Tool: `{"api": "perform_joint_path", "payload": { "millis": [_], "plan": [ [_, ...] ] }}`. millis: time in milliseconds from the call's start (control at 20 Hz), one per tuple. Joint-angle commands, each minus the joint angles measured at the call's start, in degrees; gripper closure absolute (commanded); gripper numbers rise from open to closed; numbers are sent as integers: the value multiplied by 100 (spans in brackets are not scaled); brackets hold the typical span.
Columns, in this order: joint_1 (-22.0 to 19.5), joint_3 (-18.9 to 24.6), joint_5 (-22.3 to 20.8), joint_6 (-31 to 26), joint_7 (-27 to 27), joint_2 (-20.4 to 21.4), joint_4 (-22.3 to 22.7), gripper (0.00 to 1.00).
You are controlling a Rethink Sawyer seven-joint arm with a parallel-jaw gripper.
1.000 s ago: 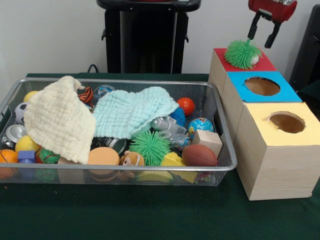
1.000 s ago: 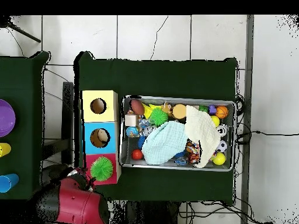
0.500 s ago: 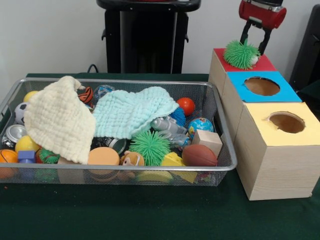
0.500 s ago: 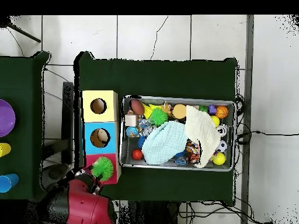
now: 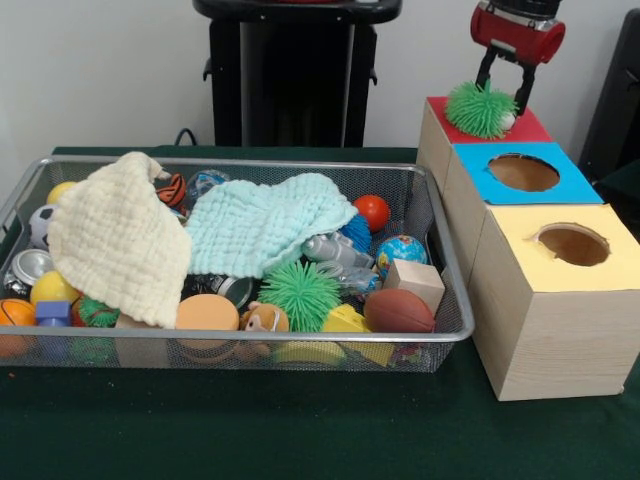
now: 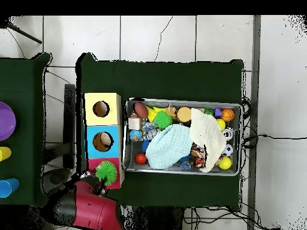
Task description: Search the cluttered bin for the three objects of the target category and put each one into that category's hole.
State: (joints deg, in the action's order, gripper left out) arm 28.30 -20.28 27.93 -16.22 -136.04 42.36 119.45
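Observation:
A green spiky ball (image 5: pixel 480 108) rests on top of the red box (image 5: pixel 531 129), covering its hole. My gripper (image 5: pixel 503 92) hangs just above and behind the ball, open, its two black fingers (image 5: pixel 523 92) apart and nothing held between them. From overhead, the same ball (image 6: pixel 107 171) lies on the red box (image 6: pixel 92 163) with the gripper (image 6: pixel 96 180) at its edge. A second green spiky ball (image 5: pixel 300 293) lies among the toys in the wire bin (image 5: pixel 240 163).
A blue box (image 5: pixel 560 185) and a yellow box (image 5: pixel 540 290), each with a round hole, stand in a row with the red one. A cream cloth (image 5: pixel 118 235) and a mint cloth (image 5: pixel 265 222) cover several balls, blocks and cans in the bin.
My gripper has moved left and come down closer to the green spiky ball on the red box. The ball and the bin's contents have stayed where they were.

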Motion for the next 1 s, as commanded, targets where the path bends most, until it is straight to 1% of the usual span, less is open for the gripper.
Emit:
{"api": "perform_joint_path", "payload": {
  "millis": [50, 250, 500, 800, 850, 1000],
  "plan": [
    [-226, 428, 63, 63, -953, -302, 36, 0],
    [-254, 298, 36, -139, -933, -267, -61, 0],
    [-425, 245, 2, -563, -818, -231, -354, 0],
    [-367, 2, -110, -845, -856, -321, -645, 0],
    [-336, -45, -131, -861, -874, -344, -683, 100],
    [-84, -364, -229, -956, -999, -510, -845, 100]
  ]
}}
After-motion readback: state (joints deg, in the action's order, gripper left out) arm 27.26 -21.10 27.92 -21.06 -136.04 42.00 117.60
